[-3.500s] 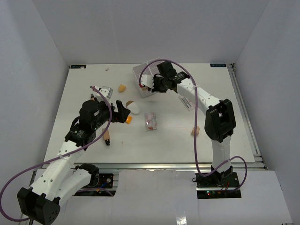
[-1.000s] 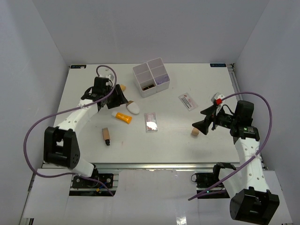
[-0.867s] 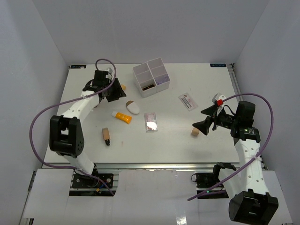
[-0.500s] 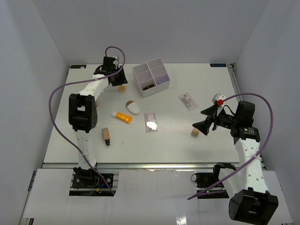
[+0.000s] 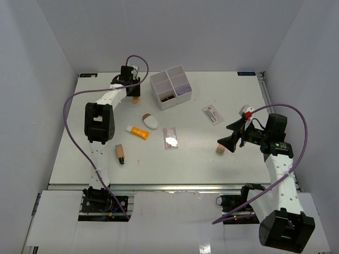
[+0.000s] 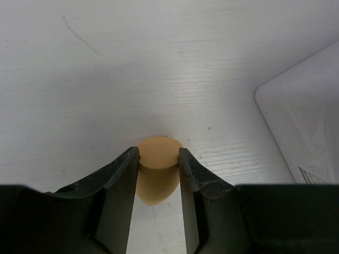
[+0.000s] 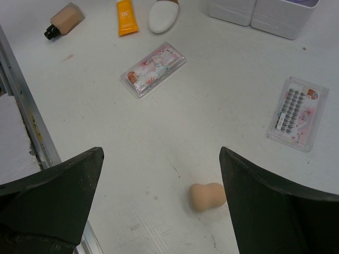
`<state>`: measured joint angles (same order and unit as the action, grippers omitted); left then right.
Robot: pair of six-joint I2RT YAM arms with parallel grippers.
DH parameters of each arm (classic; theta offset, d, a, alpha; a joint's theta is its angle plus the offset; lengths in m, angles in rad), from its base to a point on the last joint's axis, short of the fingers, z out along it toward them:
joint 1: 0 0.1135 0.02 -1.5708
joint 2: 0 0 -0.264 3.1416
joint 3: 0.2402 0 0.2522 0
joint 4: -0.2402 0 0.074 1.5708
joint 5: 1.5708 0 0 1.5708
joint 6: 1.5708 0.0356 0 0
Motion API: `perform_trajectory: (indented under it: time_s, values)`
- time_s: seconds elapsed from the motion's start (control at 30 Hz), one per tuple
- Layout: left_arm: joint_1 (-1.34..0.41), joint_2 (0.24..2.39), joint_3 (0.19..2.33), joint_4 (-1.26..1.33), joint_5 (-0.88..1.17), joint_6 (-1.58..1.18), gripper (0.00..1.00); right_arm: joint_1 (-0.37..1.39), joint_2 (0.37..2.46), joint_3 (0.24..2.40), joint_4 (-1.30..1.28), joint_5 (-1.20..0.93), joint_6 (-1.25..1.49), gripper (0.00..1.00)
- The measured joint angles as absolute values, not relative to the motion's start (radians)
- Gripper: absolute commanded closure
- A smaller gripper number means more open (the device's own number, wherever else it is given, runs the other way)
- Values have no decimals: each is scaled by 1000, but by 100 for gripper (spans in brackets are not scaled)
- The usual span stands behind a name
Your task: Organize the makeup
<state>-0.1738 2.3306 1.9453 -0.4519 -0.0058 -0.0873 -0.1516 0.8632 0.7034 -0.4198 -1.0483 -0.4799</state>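
Pinching the sponge [image 6: 157, 172] at its two sides, the left hand [image 6: 157, 154] is set low over the tabletop [image 5: 238, 90] at the far left, just beside a corner of the box [image 6: 302, 127]; the sponge appears to rest on the tabletop, and both fingers [image 6: 124, 174] are laid against it.

The right hand [image 7: 160, 153] is spread wide and holds nothing; it is held above the near right area, with a second sponge [image 7: 207, 197] lying below it and the packet [image 7: 295, 112] near by. The tube [image 5: 137, 132], bottle [image 5: 121, 153] and palette [image 5: 170, 137] lie loose mid-tabletop, well apart from the box.

Faults to be expected from here:

- The sponge is soft and rounded, and is gripped only near the fingertips; if it is lifted fast it may be squeezed out and dropped short of the box.
- The box stands close to the left hand; if the sponge is carried across too low, the box wall may be struck and the box shifted or tipped.
- The second sponge may be nudged and rolled if the right hand is lowered off-centre; the packet may then be pushed aside.
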Motion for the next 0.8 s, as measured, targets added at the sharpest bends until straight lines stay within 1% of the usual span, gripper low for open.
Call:
perform_trajectory:
  time_s: [0.13, 0.2, 0.23, 0.3, 0.4, 0.63, 0.8]
  values:
    - [-178, 2331, 1927, -437, -31, -65, 60, -152, 865, 703, -420, -1048, -480, 3]
    - [-181, 2331, 1915, -428, -43, -58, 69, -153, 865, 703, -419, -1048, -480, 3]
    - [-183, 2331, 1908, -422, -47, -55, 72, -153, 865, 703, -420, -1047, -480, 3]
    - [-188, 2331, 1897, -411, -56, -49, 86, -154, 865, 703, -420, -1047, -480, 3]
    - [-194, 2330, 1887, -396, -68, -40, 100, -156, 865, 703, -419, -1047, -480, 4]
    - [-202, 2292, 1850, -398, -71, -45, 100, -170, 865, 703, -419, -1047, -480, 3]
    - [-219, 2202, 1773, -425, -70, -45, 100, -179, 862, 702, -419, -1047, -480, 3]
